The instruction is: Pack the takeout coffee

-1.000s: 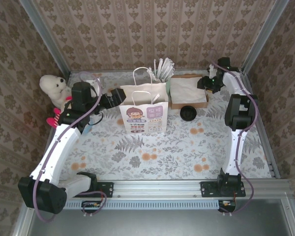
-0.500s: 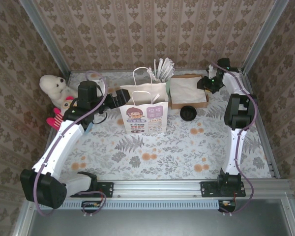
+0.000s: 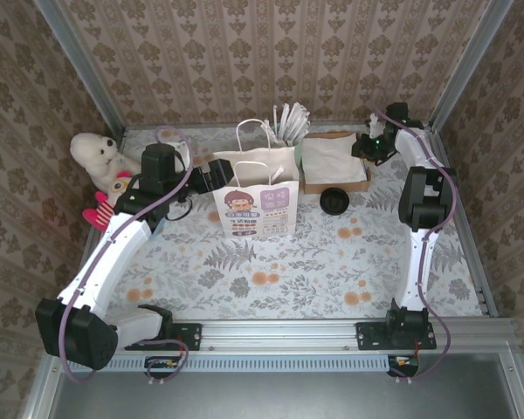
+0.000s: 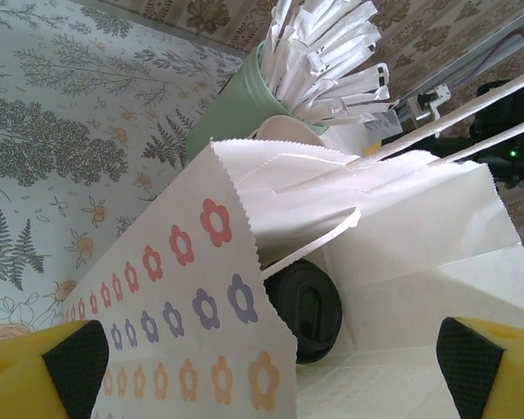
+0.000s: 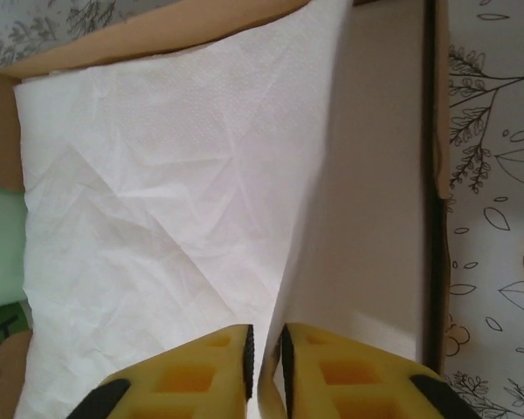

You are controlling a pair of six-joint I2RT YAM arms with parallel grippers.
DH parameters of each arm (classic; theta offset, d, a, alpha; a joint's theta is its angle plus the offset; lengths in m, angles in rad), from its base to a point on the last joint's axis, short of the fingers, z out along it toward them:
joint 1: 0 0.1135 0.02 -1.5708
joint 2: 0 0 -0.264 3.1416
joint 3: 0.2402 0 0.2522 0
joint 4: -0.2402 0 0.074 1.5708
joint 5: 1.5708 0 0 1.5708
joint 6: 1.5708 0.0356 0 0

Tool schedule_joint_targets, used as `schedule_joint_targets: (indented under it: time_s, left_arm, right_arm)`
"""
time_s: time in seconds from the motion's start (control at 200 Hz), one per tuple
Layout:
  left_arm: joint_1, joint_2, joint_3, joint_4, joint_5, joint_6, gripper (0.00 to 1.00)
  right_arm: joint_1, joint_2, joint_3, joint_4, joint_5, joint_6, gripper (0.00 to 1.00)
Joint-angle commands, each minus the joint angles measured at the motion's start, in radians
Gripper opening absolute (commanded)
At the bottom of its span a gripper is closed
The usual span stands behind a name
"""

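Observation:
The takeout coffee shows as a round black lid (image 4: 313,305) down inside the white paper bag (image 3: 255,196); its cup body is hidden by the bag's flowered side panel (image 4: 183,332). My left gripper (image 3: 208,172) is at the bag's upper left edge. It stands wide open (image 4: 271,362), and its pads straddle the bag mouth without holding anything. My right gripper (image 3: 364,144) hovers over the cardboard box (image 3: 336,185) at the back right. It is shut (image 5: 266,349) on the raised edge of a white napkin (image 5: 157,218).
A green holder of white straws (image 4: 236,109) stands just behind the bag (image 4: 402,227). A round black thing (image 3: 334,201) lies on the table in front of the box. A white plush toy (image 3: 96,157) sits at the far left. Patterned walls enclose the table.
My right gripper has closed onto the napkin's edge. My left arm has shifted slightly right, closer to the bag, and is still open.

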State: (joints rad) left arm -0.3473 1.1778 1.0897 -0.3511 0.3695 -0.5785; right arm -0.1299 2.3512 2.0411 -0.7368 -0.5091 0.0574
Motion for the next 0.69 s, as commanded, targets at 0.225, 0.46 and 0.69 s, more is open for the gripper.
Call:
schedule_joint_targets:
  time_s: [0.225,0.46,0.69]
  left_arm:
    - [-0.010,-0.021,0.039,-0.005,-0.044,0.047,1.00]
    - [-0.006,-0.068,0.071,-0.080,-0.161,0.138,1.00]
    - [-0.007,-0.078,0.066,-0.076,-0.153,0.157,1.00]
  right_arm:
    - [0.015,-0.208,-0.136,0.152,0.002,0.077,0.00]
    - [0.016,-0.351,-0.238,0.279,0.008,0.163,0.00]
    - [0.033,-0.418,-0.260,0.310,0.011,0.182,0.00]
